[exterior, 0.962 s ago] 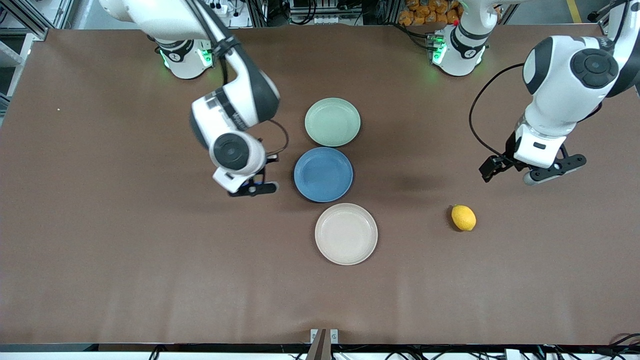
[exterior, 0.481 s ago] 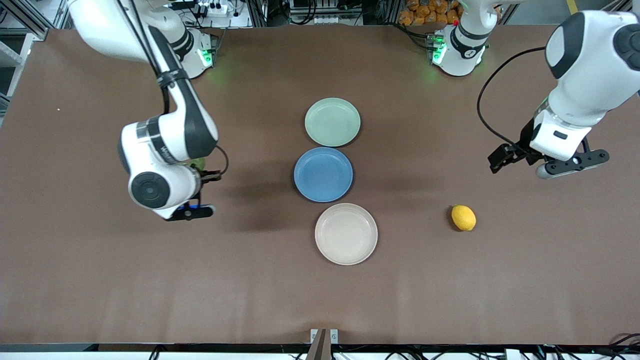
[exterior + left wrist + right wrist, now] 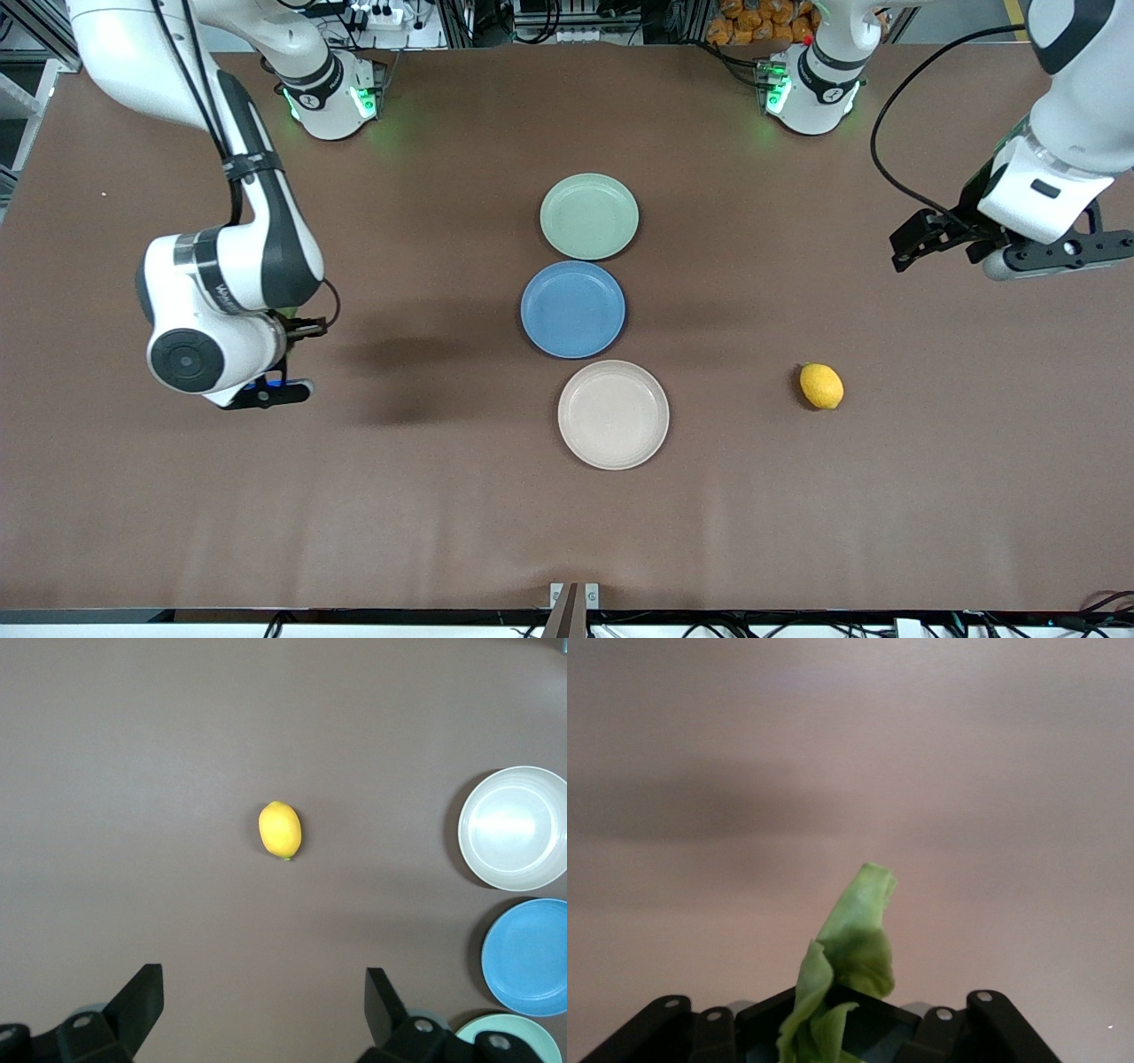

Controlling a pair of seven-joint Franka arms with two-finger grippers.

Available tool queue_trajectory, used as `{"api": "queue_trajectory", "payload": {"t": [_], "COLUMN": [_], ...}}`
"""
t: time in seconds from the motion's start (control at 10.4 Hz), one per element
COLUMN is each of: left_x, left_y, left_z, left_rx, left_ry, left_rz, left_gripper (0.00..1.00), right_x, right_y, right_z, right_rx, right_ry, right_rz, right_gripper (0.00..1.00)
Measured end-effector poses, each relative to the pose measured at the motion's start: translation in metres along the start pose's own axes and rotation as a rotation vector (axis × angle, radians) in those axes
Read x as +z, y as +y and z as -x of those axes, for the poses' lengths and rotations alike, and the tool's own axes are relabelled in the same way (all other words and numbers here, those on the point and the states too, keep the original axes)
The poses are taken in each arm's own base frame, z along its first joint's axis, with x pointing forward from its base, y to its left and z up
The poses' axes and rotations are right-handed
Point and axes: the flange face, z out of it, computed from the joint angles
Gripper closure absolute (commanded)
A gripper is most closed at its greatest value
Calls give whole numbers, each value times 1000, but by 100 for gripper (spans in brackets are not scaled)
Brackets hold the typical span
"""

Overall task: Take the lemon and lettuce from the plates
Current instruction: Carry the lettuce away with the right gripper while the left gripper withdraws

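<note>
The right arm has swung outward from the plates and the left has risen, right pincer [image 3: 282, 332] pinching the limp, light lettuce [image 3: 846, 970] over bare desk [image 3: 443, 532], left pincer [image 3: 266, 1014] spread above the firm lemon [image 3: 821, 386], best gripped across its middle.

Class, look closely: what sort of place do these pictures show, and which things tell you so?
Probably a robotics lab: two Franka arms bolted to a brown-covered table, aluminium framing and cables along its edge, and test props, namely three plates and a lemon.
</note>
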Motion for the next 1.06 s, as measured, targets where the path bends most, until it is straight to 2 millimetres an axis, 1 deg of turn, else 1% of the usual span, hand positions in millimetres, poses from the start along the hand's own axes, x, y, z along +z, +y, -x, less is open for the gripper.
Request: {"api": "queue_trajectory", "payload": {"t": [0.1,0.19,0.29,0.38,0.58,0.77,0.87,0.96,1.06], "left_x": [-8,-15,-21,-27,-44,-47,-46,-46,-46], "left_y": [-1,-1,0,0,1,0,-1,-2,-3], "left_z": [2,3,4,6,8,10,10,11,11], "left_rx": [4,10,18,21,28,28,26,24,22], "left_ry": [-9,-15,-15,-15,-13,-23,-30,-34,-38], "left_rz": [-3,-4,-5,-5,-4,-7,-9,-10,-11], "left_gripper": [0,0,0,0,0,0,0,0,0], "right_x": [7,16,31,52,94,130,144,154,161], "right_y": [16,27,31,30,28,40,48,52,53], "right_z": [-4,-10,-17,-22,-23,-21,-19,-16,-16], "right_rx": [3,4,3,2,-1,-22,-29,-28,-27], "right_ry": [3,21,47,78,117,163,169,165,165], "right_rz": [-10,-17,-20,-22,-26,-34,-39,-43,-44], "right_gripper": [95,95,95,95,95,95,92,88,88]}}
